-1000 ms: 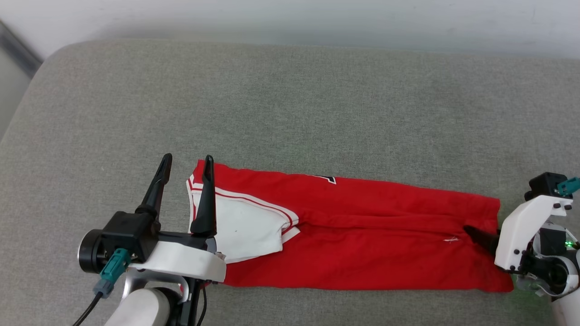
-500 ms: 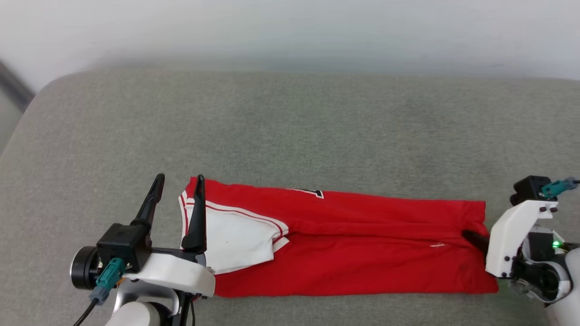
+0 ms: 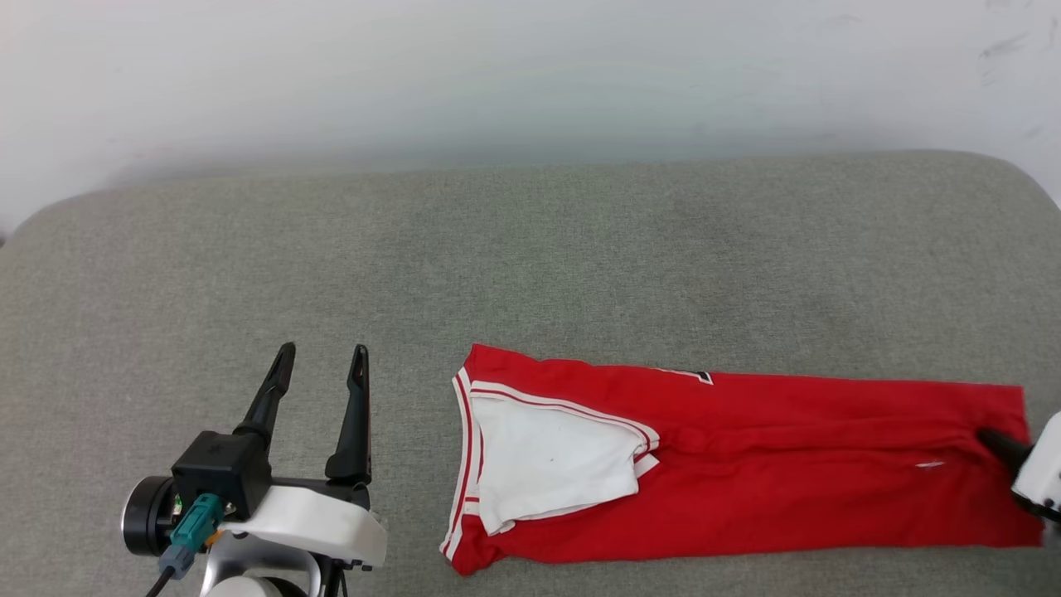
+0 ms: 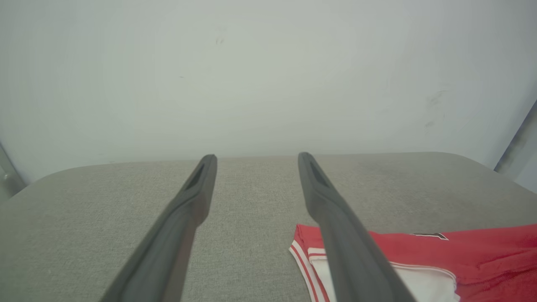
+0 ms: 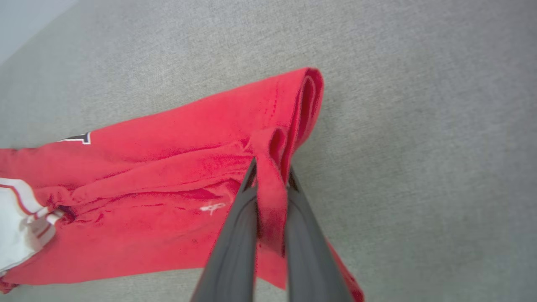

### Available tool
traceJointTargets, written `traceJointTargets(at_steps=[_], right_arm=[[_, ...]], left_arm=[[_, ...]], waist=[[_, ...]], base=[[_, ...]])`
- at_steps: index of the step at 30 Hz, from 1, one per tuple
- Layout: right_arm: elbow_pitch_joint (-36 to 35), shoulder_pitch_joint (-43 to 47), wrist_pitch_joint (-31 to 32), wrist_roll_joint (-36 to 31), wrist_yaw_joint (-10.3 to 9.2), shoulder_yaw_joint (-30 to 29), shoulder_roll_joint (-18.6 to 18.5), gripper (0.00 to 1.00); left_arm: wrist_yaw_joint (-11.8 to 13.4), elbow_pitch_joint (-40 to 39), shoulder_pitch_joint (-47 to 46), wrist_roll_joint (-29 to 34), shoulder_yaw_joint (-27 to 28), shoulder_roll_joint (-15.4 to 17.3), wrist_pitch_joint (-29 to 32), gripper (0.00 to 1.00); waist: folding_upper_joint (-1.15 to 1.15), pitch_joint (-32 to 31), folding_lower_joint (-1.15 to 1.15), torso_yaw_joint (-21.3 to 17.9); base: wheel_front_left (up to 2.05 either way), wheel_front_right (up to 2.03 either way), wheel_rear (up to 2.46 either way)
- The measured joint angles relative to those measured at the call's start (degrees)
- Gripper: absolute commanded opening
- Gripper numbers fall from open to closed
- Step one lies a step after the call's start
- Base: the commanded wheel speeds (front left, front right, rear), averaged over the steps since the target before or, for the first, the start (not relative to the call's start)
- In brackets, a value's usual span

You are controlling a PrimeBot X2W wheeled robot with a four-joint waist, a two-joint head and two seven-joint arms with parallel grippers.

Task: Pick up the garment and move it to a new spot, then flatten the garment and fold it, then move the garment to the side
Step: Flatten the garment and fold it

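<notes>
The red garment [image 3: 746,464] lies folded into a long strip on the grey cushion [image 3: 530,249], with its white sleeve [image 3: 547,464] on top at the left end and a bit of dark lettering [image 3: 692,375] at the far edge. My left gripper [image 3: 323,352] stands open above the cushion, a short way left of the collar end, holding nothing. In the left wrist view the left gripper [image 4: 256,157] has the garment [image 4: 461,256] to its lower right. My right gripper [image 5: 270,167] is shut on a pinched fold of the garment's [image 5: 168,167] hem. In the head view the right gripper [image 3: 990,438] is at the right edge.
A pale wall [image 3: 530,75] rises right behind the cushion. The cushion's rounded back corners [image 3: 1024,170] show at both sides. Bare grey fabric stretches behind the garment and to the left of my left gripper.
The head view has shifted. The garment's collar end, earlier under my left gripper's right finger, now lies apart to its right. My right gripper has taken hold of the hem.
</notes>
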Motion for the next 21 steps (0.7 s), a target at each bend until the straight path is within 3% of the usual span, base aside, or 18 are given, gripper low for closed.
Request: traceJointTargets(at_steps=[7, 13, 17, 21], right_arm=[[-0.44, -1.44, 10.33, 12.72, -0.01, -8.06, 10.44, 0.0], [-2.44, -2.88, 19.47, 24.58, -0.01, -9.92, 17.48, 0.0], [-1.86, -4.27, 21.21, 31.39, -0.01, -7.01, 18.22, 0.0], [0.1, -5.94, 17.35, 40.35, -0.01, 2.64, 18.34, 0.0]], left_arm=[[0.33, -0.04, 0.34, -0.09, -0.25, 0.07, -0.01, 1.0], [0.07, -0.12, 0.31, -0.22, -0.62, 0.22, 0.41, 1.0], [-0.1, -0.27, -0.55, -0.18, -1.18, 0.19, 0.82, 1.0], [-0.4, -0.21, -1.65, -0.05, -1.68, -0.08, 1.04, 1.0]], waist=[[0.0, -0.33, 0.0, -0.29], [0.0, -0.43, 0.0, 0.81], [0.0, 0.02, 0.0, 2.05], [0.0, 0.76, 0.0, 3.68]], base=[[0.0, 0.0, 0.0], [0.0, 0.0, 0.0], [0.0, 0.0, 0.0], [0.0, 0.0, 0.0]])
